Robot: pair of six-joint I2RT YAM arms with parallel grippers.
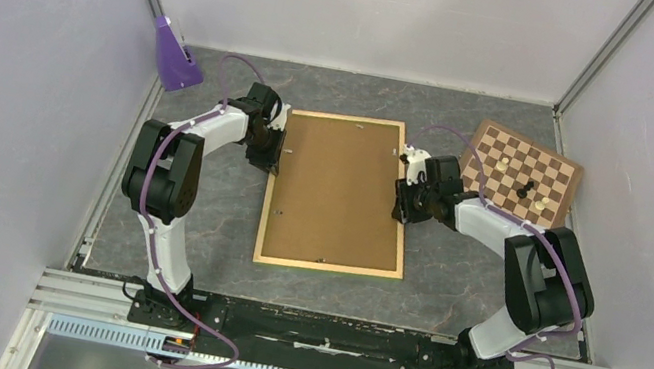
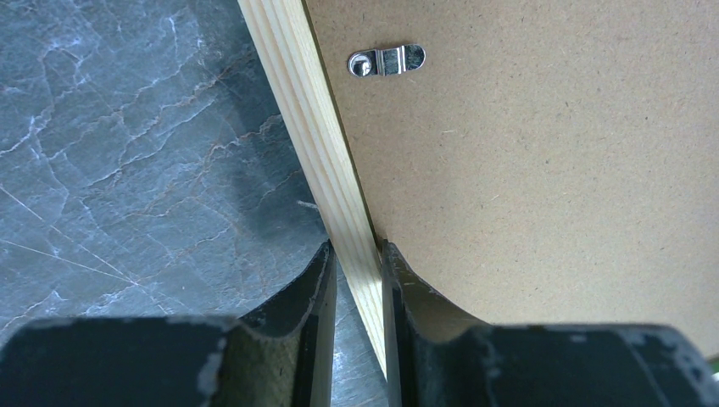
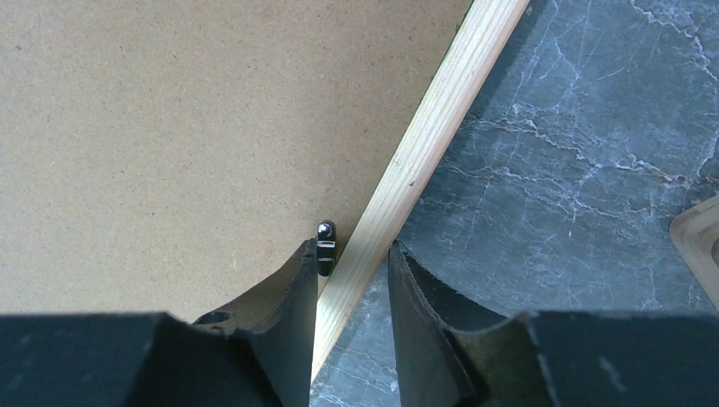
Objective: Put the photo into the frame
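Hold firm with left gripper (image 2: 356, 250), clamped on one rail of the frame (image 2: 318, 144), flat and back-up on the desk (image 3: 576, 170) between both grippers. Close right gripper (image 3: 352, 250), jaws apart astride the opposite rail, squarely, avoiding the clip (image 3: 326, 244) just beside its inner finger. Cannot see the photo.

RIGHT WRIST VIEW: The right claw (image 3: 352, 250), jaws parted, straddles the rail of a thin pale-wood picture frame (image 3: 437, 119). Left of the rail lies a plain brown hardboard panel (image 3: 169, 127), a small silver metal clip (image 3: 326, 246) at its edge. To the right are the grey marbled bench (image 3: 576, 170) and a cream board corner (image 3: 702, 246).
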